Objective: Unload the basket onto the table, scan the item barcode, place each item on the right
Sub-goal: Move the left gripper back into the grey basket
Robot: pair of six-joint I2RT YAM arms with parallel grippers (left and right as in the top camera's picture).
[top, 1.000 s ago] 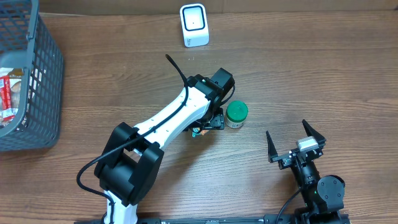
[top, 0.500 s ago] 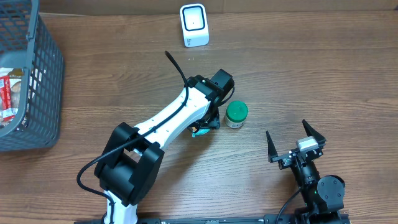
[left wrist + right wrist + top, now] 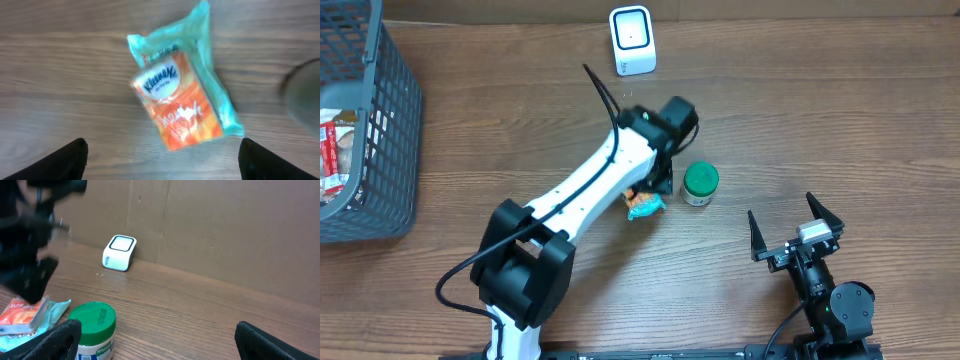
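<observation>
The brown wood-grain table (image 3: 840,110) fills the overhead view. The white and black left arm (image 3: 590,185) reaches diagonally from the near edge toward the middle of the table. The left gripper (image 3: 167,159) points down at the tabletop, its two black fingertips (image 3: 70,157) spread wide at the lower corners of the wrist view, with nothing between them and touching nothing.

A grey plastic mesh basket (image 3: 398,110) stands at the far left edge, with red and white packets (image 3: 332,150) inside it. The black right arm (image 3: 825,290) sits at the near right, well apart from everything else. The right gripper (image 3: 788,222) has its fingers splayed fully apart and holds nothing.

A white box-shaped barcode scanner (image 3: 632,40) with a dark-rimmed window stands near the far edge. A small white jar with a green lid (image 3: 700,183) stands upright just right of the left wrist.

The orange and teal Kleenex tissue packet (image 3: 182,105) lies flat on the table under the left gripper, label up and skewed. It is just left of the jar and well short of the scanner.
</observation>
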